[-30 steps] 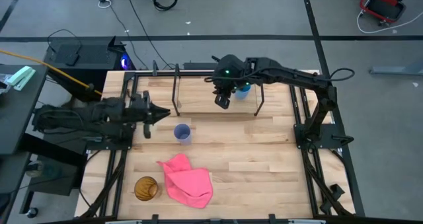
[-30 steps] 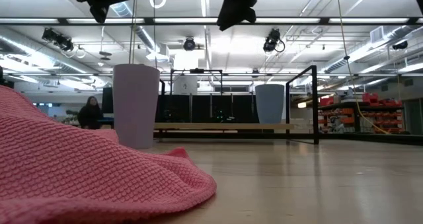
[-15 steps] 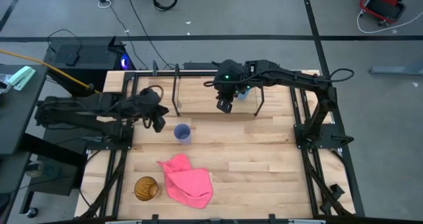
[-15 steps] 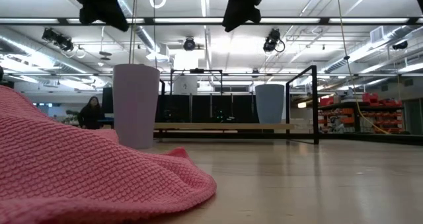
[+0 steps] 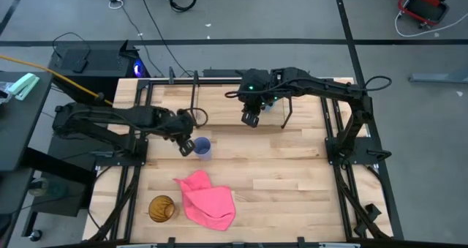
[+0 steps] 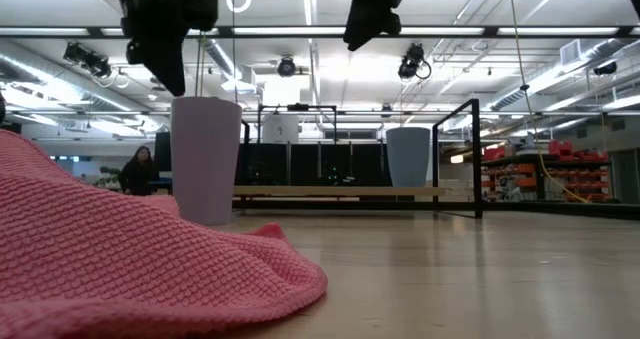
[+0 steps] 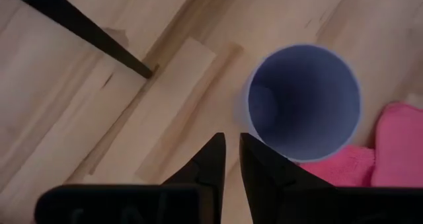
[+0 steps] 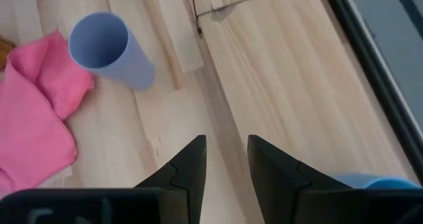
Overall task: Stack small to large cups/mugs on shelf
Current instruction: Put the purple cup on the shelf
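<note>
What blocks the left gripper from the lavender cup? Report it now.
Nothing visible. The left gripper hangs just beside the rim of the lavender handleless plastic cup, which stands upright and alone on the pale wooden table. The crumpled pink cloth lies on the cup's far side, away from the gripper.

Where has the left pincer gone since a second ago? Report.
Yes, it moved: the left pincer dropped lower and turned, now beside the lavender cup, which stayed put.

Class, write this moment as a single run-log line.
left gripper: nearly shut, above lavender cup | right gripper: open, empty, over shelf | blue cup: on shelf | amber cup: on table
</note>
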Robot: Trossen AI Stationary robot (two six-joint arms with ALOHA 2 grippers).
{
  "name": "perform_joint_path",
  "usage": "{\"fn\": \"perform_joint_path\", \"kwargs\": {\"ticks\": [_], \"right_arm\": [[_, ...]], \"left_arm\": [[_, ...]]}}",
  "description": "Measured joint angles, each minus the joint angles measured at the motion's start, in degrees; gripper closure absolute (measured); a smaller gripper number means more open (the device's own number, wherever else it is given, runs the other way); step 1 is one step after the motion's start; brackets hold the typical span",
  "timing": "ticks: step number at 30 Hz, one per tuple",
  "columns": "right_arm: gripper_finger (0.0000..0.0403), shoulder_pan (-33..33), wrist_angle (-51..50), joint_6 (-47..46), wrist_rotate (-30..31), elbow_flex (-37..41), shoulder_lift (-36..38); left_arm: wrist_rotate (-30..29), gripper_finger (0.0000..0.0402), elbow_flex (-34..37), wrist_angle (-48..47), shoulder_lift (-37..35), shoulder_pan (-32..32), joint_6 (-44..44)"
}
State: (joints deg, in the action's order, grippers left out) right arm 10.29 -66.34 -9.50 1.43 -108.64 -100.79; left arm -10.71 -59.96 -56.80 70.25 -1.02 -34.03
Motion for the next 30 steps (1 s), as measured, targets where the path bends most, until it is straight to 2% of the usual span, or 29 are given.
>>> {"fn": "perform_joint_path", "kwargs": {"ticks": [9, 30], "right_arm": [[0.0284, -0.01, -2.30, -1.49, 0.01, 0.42, -0.02], [0.0284, -0.01, -2.45, -1.51, 0.01, 0.42, -0.02]], "left_arm": [[2.02, 0.0344, 0.00, 6.07, 2.24, 0.03, 0.16], [5.01, 0.0330, -0.01, 5.67, 6.53, 2.47, 0.20]]}}
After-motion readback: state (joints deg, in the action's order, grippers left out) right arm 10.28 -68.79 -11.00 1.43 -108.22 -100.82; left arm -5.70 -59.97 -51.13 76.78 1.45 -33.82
